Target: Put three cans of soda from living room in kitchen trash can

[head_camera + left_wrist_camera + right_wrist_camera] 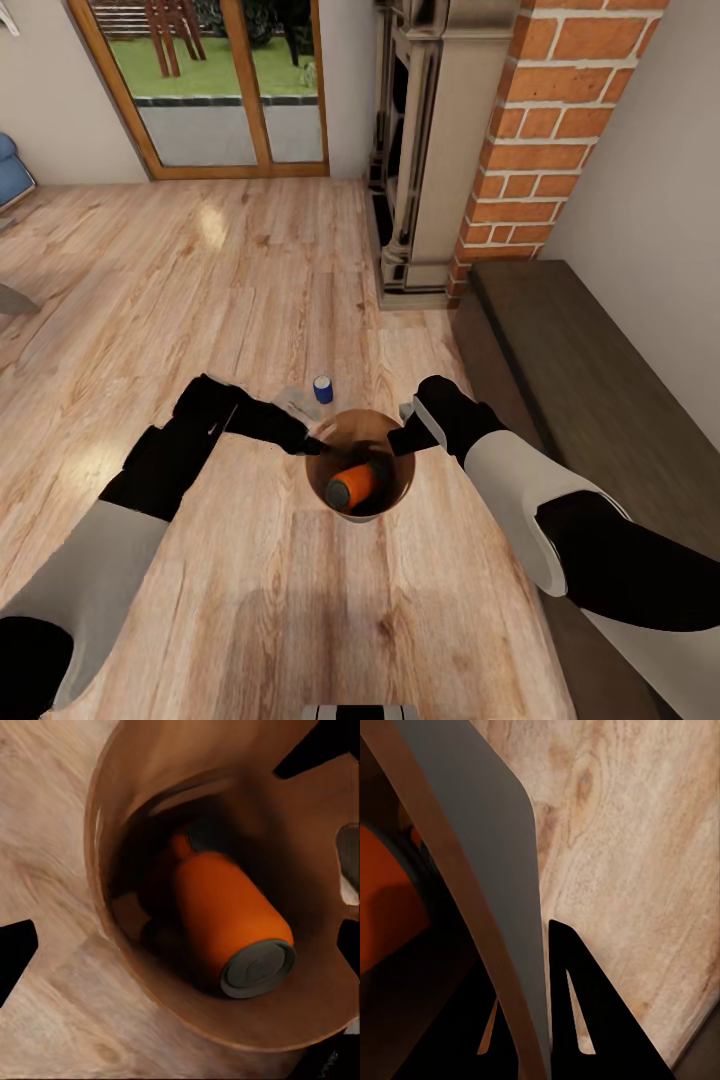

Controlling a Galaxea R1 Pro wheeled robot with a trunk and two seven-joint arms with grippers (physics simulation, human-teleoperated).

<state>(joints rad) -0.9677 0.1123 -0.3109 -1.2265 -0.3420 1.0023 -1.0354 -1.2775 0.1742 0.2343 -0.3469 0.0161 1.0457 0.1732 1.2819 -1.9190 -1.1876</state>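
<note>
Bin (318,490) wall pinched in right hand (529,1035); left hand (318,447) open over orange can (225,922) inside

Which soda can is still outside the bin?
The dark blue can, standing upright on the wood floor just beyond the bin. The orange can already lies on its side inside the bin.

Inside the bin (318,490), brown within and grey outside, lie orange cans (225,919) with silvery tops. Beyond my black left end effector (312,446), a blue can (322,389) on warm wood-grain floor (200,280).
</note>
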